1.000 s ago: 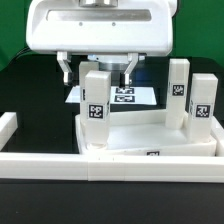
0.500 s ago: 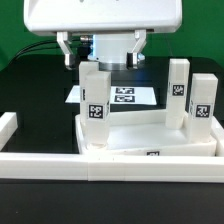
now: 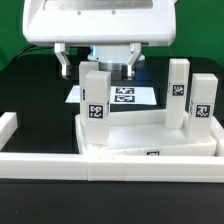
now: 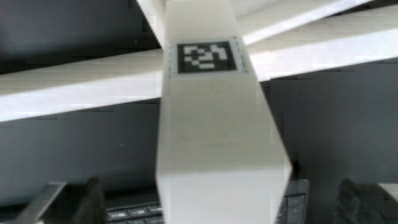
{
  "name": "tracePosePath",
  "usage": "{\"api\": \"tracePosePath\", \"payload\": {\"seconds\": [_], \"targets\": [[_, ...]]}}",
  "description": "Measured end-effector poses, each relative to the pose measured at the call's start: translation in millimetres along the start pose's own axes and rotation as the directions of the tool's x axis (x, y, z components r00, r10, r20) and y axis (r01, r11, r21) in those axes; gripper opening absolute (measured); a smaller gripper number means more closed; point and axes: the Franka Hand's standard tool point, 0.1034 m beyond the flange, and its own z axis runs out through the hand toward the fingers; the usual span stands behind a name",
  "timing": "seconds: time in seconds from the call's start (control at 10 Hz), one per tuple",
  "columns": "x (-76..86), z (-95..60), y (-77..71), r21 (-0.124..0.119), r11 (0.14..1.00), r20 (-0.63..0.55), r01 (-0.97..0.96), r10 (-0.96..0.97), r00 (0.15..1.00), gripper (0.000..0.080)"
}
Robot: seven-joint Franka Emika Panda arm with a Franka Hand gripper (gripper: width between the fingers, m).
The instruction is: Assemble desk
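The white desk top lies flat behind the front wall. Two white legs stand upright, one behind the other, on the exterior view's left. Two more legs stand at the exterior view's right side. My gripper hangs open just above the left legs, with one finger on either side of their tops and not touching them. In the wrist view one leg fills the middle, tag facing the camera. The dark fingers sit apart from it, and my gripper is empty.
A low white border wall runs along the front, with a short piece at the exterior view's left. The marker board lies behind the desk top on the black table. White bars cross behind the leg in the wrist view.
My gripper rose away from the left legs, then came back down a little. It stays open. The legs and desk top have not moved.
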Motion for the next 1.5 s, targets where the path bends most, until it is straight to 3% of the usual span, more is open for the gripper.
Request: {"api": "tracePosePath", "payload": {"seconds": [0.4, 0.5, 0.8, 0.9, 1.0, 1.1, 1.2, 1.3, 1.5], "targets": [[-4.4, 3.1, 0.9, 0.035, 0.999, 0.285, -0.003, -0.007, 0.959, 0.0649], [-1.2, 3.5, 0.9, 0.036, 0.999, 0.301, -0.004, -0.007, 0.954, 0.0649], [3.4, 6.6, 4.3, -0.010, 0.999, 0.261, 0.052, -0.048, 0.964, 0.0649], [3.5, 9.2, 7.9, -0.020, 0.998, 0.237, 0.057, -0.050, 0.970, 0.0619], [1.8, 10.1, 9.6, -0.021, 0.998, 0.237, 0.055, -0.048, 0.970, 0.0475], [1.5, 10.8, 9.9, -0.022, 0.998, 0.238, 0.055, -0.048, 0.970, 0.0475], [0.7, 11.7, 9.3, -0.021, 0.998, 0.239, 0.055, -0.049, 0.970, 0.0335], [0.7, 11.8, 9.2, -0.021, 0.998, 0.239, 0.055, -0.048, 0.970, 0.0287], [0.6, 11.9, 9.1, -0.025, 0.999, 0.239, 0.038, -0.031, 0.971, 0.0287]]}}
